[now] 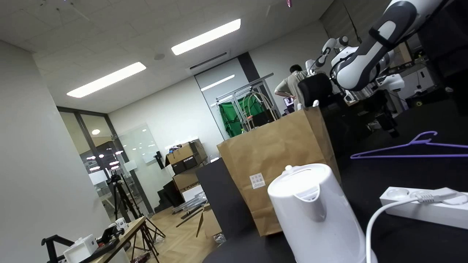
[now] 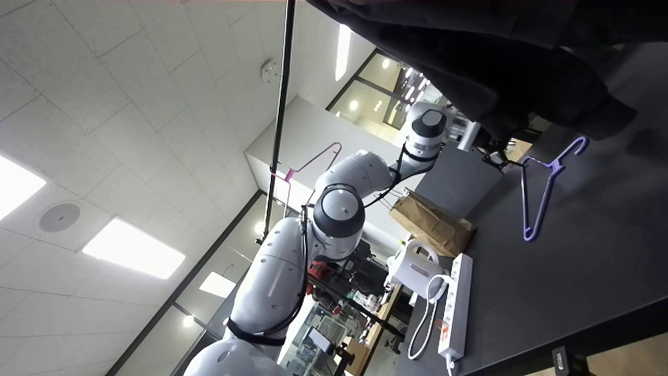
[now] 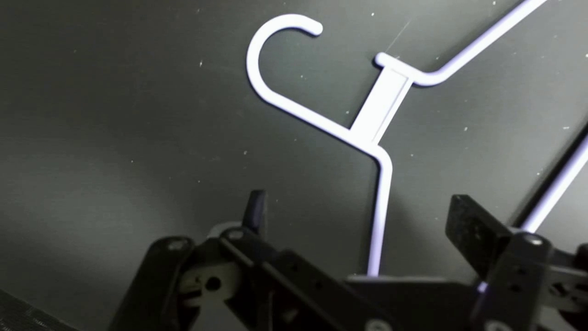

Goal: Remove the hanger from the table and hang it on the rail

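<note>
The purple hanger lies flat on the black table (image 3: pixel 92 115). It shows in both exterior views (image 1: pixel 402 156) (image 2: pixel 557 166) and in the wrist view (image 3: pixel 381 105), its hook pointing to the upper left there. My gripper (image 3: pixel 357 207) is open, its fingers wide apart and empty. In the wrist view one sloping arm of the hanger runs between the fingers, touching neither. In an exterior view the gripper (image 1: pixel 388 126) is above the table behind the hanger. A black rail (image 2: pixel 282 104) runs high above the table in an exterior view.
A pink hanger (image 2: pixel 290 175) hangs on the rail. On the table stand a white kettle (image 1: pixel 318 215), a brown paper bag (image 1: pixel 278 146) and a white power strip (image 1: pixel 431 212) with a cable (image 1: pixel 373 226). Dark cloth (image 2: pixel 443 57) fills the upper right of an exterior view.
</note>
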`<move>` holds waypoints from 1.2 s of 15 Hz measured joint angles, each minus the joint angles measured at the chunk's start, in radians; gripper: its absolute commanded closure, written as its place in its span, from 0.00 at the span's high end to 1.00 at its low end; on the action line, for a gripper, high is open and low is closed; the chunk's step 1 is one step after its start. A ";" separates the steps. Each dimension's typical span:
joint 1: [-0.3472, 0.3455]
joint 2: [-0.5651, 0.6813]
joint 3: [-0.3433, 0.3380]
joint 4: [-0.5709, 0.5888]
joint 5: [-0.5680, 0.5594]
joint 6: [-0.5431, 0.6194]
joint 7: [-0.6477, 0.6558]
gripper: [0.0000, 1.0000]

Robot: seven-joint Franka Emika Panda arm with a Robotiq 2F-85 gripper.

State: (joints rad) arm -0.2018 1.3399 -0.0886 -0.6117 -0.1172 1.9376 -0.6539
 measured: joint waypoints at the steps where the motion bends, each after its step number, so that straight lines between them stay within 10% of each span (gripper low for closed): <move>1: 0.000 0.000 0.001 -0.003 0.001 0.003 -0.004 1.00; 9: -0.007 0.047 0.035 -0.008 0.021 0.112 -0.067 1.00; 10: -0.011 0.056 0.043 -0.008 0.026 0.131 -0.075 0.75; 18: -0.022 0.068 0.069 -0.005 0.065 0.147 -0.092 0.26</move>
State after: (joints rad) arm -0.2240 1.4083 -0.0194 -0.6165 -0.0522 2.0843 -0.7464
